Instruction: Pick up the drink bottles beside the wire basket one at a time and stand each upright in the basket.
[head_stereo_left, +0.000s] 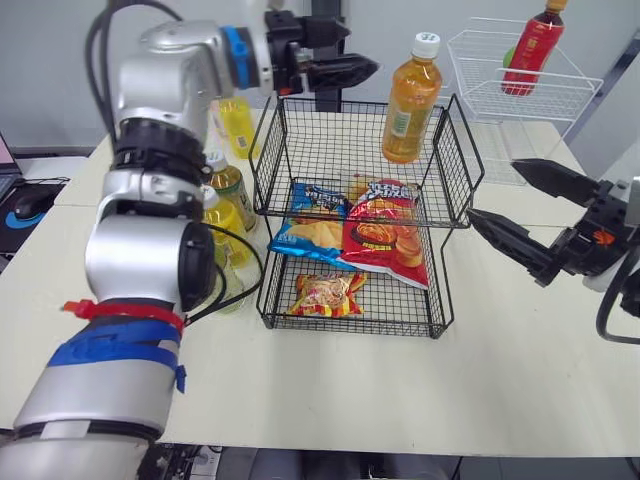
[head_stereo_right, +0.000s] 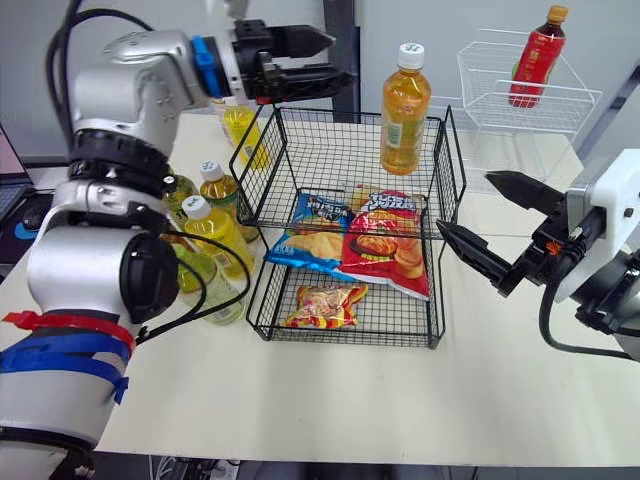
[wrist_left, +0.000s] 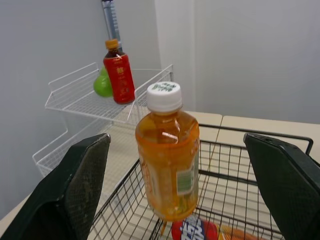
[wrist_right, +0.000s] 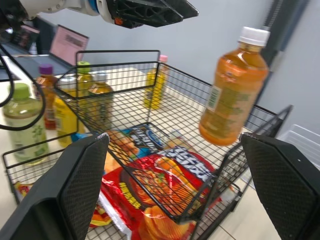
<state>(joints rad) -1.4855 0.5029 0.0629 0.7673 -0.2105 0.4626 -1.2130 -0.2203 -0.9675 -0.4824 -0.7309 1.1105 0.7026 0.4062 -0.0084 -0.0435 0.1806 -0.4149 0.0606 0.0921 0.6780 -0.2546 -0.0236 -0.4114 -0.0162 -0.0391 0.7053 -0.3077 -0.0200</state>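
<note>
An orange drink bottle (head_stereo_left: 410, 100) with a white cap stands upright in the far right corner of the black wire basket's (head_stereo_left: 330, 150) upper tier. My left gripper (head_stereo_right: 343, 56) hovers open over the tier's far left rim, pointing at that bottle and a short way from it. In the left wrist view the bottle (wrist_left: 170, 160) sits between my spread fingers (wrist_left: 75, 190), untouched. Several yellow and green bottles (head_stereo_right: 215, 225) stand on the table left of the basket, partly hidden by my left arm. To the right of the basket my right gripper (head_stereo_left: 494, 190) is open and holds nothing.
Snack bags lie in the basket: a red one, a blue one and a small packet on the lower tier. A white wire rack (head_stereo_left: 520, 95) at the back right holds a red bottle (head_stereo_left: 530, 45). A mouse (head_stereo_left: 30, 205) lies far left.
</note>
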